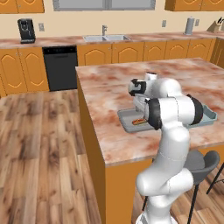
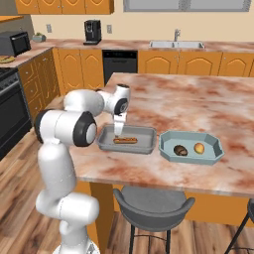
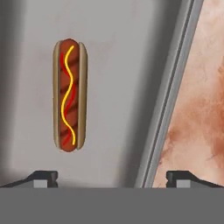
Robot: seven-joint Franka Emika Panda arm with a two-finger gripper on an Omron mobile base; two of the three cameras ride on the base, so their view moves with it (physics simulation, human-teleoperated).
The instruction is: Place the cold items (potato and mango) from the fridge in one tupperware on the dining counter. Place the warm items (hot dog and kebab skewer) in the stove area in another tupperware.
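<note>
Brown hot dog with yellow squiggle in grey tupperware.

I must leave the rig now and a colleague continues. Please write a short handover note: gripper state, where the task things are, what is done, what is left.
Gripper: open, holding nothing, just above the grey tupperware.
Hot dog: lying flat inside the grey tupperware on the dining counter.
Potato and mango: side by side in the blue-green tupperware, right of the grey one.
Done: cold items placed; hot dog placed.
Left: the kebab skewer must go in the grey tupperware with the hot dog.
</note>
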